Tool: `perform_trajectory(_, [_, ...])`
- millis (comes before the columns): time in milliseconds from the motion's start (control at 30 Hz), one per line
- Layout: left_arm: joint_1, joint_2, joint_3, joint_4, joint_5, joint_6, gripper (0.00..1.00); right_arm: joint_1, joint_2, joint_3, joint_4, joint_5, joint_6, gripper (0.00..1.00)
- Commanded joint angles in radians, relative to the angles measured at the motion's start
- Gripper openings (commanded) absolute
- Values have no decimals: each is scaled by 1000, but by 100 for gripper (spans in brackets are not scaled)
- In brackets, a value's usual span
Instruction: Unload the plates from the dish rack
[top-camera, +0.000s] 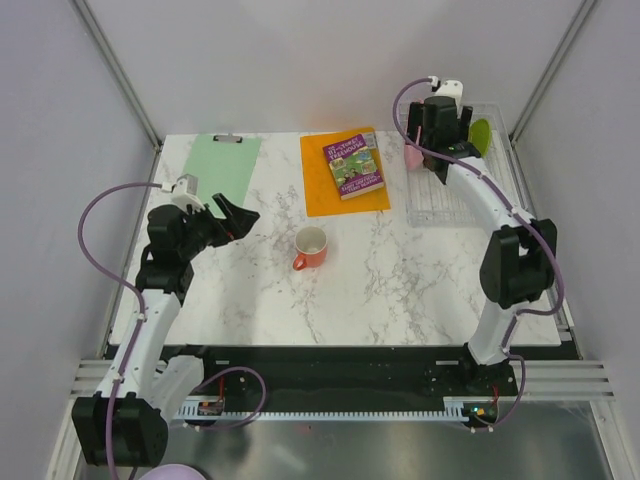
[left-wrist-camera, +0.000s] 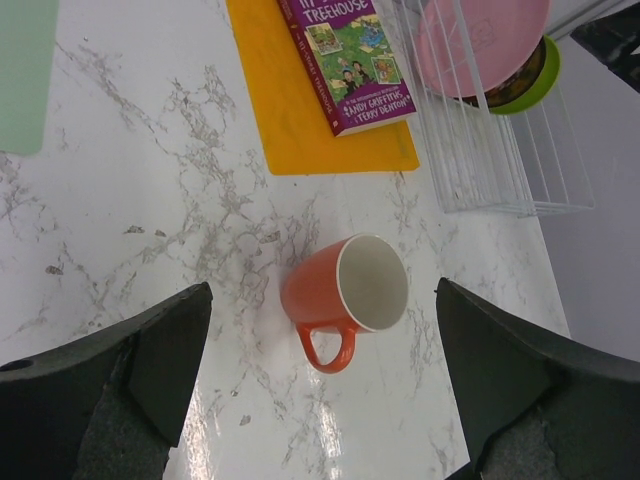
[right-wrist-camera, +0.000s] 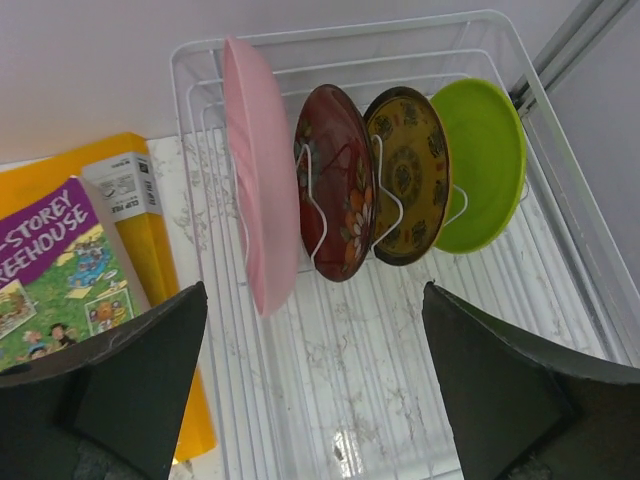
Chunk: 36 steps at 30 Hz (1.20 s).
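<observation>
Four plates are stood on edge in the dish rack (right-wrist-camera: 350, 30) at 2 o'clock on the table: pink plate (right-wrist-camera: 258, 170), dark red plate (right-wrist-camera: 338, 185), brown-yellow plate (right-wrist-camera: 408, 170), lime plate (right-wrist-camera: 480, 160), packed close. R gripper (right-wrist-camera: 310, 330) is held above them, jaws spread wide, nothing gripped. Risk: if the descent is off-centre, a neighbour could be knocked or two pinched together, or the rack wires snagged. L gripper (top-camera: 235, 218), likewise wide and empty, is left of the mug (left-wrist-camera: 350, 295) at centre.

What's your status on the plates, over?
Left tool open, empty. Right tool open over dish rack. Four plates upright in rack. Nothing blocking.
</observation>
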Motion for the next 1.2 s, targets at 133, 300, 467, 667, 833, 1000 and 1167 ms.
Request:
perform_trajectory(133, [5,83,0,110,10,38,100,3,245,326,17,101,-169,92])
perform_trajectory(300, [4,135,-6,149,14,52,100,28,342,438,11,160,-243,79])
perform_trajectory(467, [5,138,-19,159,-4,60,100,37,389,475,10,167,-271,72])
perform_trajectory(667, [4,125,-30,159,-12,69,100,45,417,486,-6,190,-283,65])
perform_trajectory(833, [4,123,-33,159,-15,66,100,43,435,481,-7,225,-295,53])
perform_trajectory(1000, [5,125,-37,159,-24,66,100,45,446,483,-6,233,-303,33])
perform_trajectory(1167, [5,120,-46,156,-24,66,100,40,454,472,-12,238,-304,35])
